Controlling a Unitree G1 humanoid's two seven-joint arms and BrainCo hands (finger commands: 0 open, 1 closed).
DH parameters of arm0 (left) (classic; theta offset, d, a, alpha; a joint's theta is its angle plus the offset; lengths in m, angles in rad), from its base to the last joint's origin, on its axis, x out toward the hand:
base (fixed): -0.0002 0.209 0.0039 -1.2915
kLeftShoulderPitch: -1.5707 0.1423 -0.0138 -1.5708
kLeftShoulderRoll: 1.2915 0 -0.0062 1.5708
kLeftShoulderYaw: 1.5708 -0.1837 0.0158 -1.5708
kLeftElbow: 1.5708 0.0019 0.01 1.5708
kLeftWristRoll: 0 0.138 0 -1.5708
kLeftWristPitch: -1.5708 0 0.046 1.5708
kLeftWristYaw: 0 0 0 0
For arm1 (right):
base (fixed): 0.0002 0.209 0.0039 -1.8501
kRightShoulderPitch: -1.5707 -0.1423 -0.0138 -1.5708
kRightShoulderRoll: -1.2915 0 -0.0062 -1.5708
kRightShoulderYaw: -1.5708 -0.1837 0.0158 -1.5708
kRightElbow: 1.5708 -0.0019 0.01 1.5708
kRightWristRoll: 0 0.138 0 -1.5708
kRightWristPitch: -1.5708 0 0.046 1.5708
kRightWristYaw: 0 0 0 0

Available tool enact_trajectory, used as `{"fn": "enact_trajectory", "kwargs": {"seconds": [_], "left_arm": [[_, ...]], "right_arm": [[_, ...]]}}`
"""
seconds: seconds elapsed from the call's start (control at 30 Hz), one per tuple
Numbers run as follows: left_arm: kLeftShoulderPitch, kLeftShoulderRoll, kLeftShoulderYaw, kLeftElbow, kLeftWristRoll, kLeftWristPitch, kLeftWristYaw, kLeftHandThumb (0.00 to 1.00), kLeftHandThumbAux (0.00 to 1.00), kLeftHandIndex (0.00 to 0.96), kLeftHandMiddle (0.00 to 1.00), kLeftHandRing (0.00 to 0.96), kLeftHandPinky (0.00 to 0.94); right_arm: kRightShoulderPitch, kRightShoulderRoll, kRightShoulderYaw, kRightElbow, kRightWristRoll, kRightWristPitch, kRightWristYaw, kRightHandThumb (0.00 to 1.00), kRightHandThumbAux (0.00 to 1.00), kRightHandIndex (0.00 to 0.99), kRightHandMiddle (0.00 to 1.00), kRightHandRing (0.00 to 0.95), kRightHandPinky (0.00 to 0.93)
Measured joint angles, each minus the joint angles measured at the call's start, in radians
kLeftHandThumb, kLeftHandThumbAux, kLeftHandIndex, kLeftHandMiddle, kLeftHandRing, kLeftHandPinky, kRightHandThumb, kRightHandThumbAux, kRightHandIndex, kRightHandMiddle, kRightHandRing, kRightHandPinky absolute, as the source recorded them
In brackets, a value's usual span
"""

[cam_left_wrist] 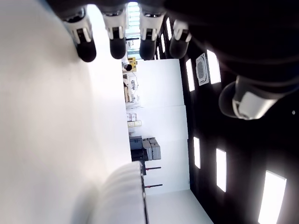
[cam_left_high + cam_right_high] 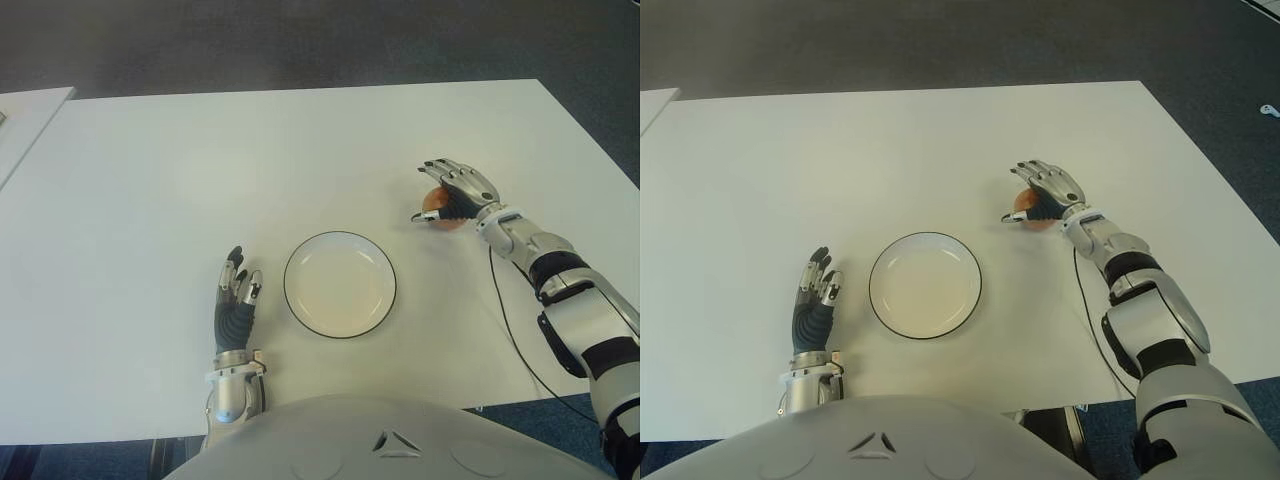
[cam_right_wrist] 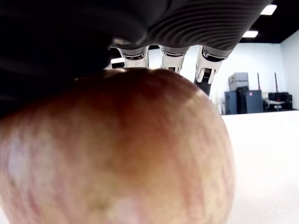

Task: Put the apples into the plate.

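Note:
One reddish-yellow apple [image 2: 434, 203] stands on the white table, to the right of the empty white plate [image 2: 340, 285] with a dark rim. My right hand [image 2: 446, 192] arches over the apple from the right, with the fingers stretched across its top and the thumb by its left side, not closed around it. In the right wrist view the apple [image 3: 117, 149] fills the picture, just under the palm, and the fingertips [image 3: 168, 60] reach past it. My left hand [image 2: 237, 290] shows left of the plate, fingers straight, holding nothing.
The white table [image 2: 200, 180] spreads wide around the plate. A thin black cable [image 2: 505, 320] runs along my right forearm to the table's near edge. The corner of another white table [image 2: 25, 115] shows at the far left.

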State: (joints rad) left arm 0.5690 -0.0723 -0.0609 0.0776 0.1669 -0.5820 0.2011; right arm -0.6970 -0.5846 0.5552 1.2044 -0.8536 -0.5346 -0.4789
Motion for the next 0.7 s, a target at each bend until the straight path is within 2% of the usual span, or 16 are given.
{"fn": "enact_trajectory", "kwargs": {"seconds": [0.7], "left_arm": [[0.005, 0.001, -0.002, 0.000, 0.001, -0.001, 0.000, 0.011, 0.391, 0.000, 0.000, 0.000, 0.000]], "right_arm": [[-0.001, 0.022, 0.013, 0.042, 0.041, 0.015, -0.006, 0.191, 0.348, 0.000, 0.000, 0.000, 0.000]]}}
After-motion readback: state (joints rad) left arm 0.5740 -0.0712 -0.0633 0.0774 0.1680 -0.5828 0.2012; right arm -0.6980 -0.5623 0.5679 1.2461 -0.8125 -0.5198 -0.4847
